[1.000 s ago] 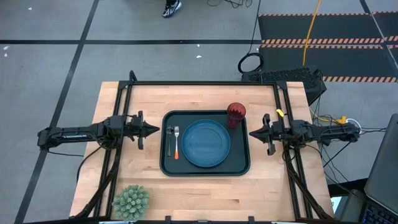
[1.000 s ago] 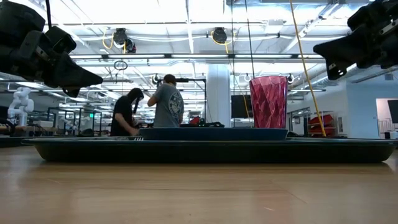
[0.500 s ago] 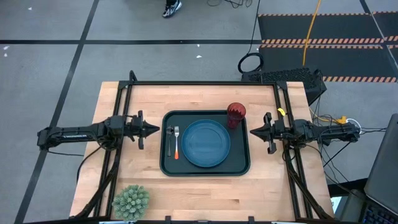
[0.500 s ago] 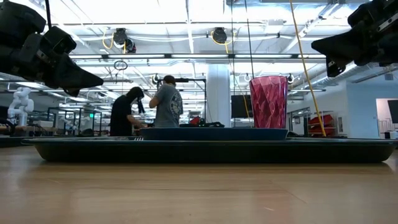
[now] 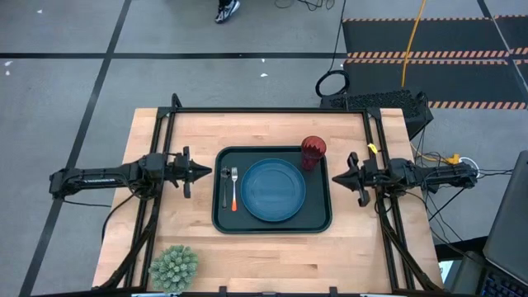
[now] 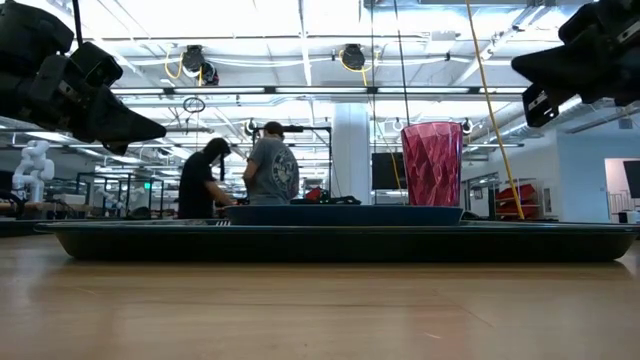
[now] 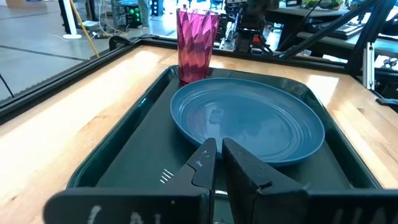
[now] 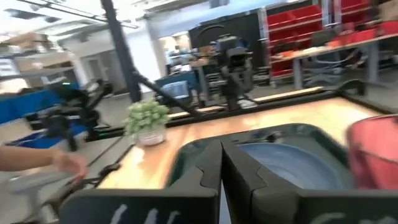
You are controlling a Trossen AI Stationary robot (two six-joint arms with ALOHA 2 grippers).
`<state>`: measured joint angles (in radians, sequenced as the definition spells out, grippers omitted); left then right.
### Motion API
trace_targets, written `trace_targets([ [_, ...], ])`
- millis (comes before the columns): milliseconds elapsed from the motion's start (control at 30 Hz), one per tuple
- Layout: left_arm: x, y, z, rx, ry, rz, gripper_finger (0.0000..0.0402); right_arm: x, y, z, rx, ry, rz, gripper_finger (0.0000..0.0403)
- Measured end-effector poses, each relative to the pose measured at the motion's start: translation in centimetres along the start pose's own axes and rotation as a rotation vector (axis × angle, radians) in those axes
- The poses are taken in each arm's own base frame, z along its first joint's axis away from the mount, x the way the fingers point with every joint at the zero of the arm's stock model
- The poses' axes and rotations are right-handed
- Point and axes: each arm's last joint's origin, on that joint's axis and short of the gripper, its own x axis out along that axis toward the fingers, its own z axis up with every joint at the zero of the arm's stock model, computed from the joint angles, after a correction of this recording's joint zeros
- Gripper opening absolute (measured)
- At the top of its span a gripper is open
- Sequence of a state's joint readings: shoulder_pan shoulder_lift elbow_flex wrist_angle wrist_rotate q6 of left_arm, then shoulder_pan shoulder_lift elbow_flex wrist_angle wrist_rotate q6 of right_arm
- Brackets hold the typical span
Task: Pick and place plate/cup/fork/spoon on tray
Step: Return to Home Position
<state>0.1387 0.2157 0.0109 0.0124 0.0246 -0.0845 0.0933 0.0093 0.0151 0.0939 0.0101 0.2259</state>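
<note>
The dark tray (image 5: 272,227) lies mid-table. The blue plate (image 5: 274,190) lies flat in it, also in the left wrist view (image 7: 249,118). The red ribbed cup (image 5: 313,151) stands upright in the tray's far right corner. The orange-handled fork (image 5: 235,191) and the dark spoon (image 5: 225,186) lie side by side left of the plate. My left gripper (image 5: 210,172) is shut and empty, left of the tray. My right gripper (image 5: 334,177) is shut and empty, right of the tray. Both hang above table height.
A small green potted plant (image 5: 173,266) stands at the table's near left corner. Black frame rails (image 5: 272,110) run along the far and side edges. Bare wood lies near the front edge. People stand in the room beyond the table (image 6: 245,170).
My right gripper has drawn back slightly toward the table's right edge, away from the tray. The tray and the things in it have kept still.
</note>
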Motion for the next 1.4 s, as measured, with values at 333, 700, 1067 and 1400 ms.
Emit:
trace_targets([
  [333,0.00,0.00,0.00,-0.001,0.000,0.000,0.0031,-0.06,-0.56,0.11,-0.061,-0.038,-0.195,0.0000],
  [700,0.00,0.00,0.00,-0.002,0.000,0.000,0.0031,-0.06,-0.56,0.11,-0.003,-0.044,-0.194,0.0000],
  [1067,0.00,0.00,0.00,-0.002,0.000,0.000,0.0031,-0.06,-0.56,0.11,-0.003,-0.044,-0.194,0.0000],
  [1400,0.00,0.00,0.00,-0.002,0.000,0.000,0.0031,-0.06,-0.56,0.12,-0.003,-0.044,-0.194,0.0000],
])
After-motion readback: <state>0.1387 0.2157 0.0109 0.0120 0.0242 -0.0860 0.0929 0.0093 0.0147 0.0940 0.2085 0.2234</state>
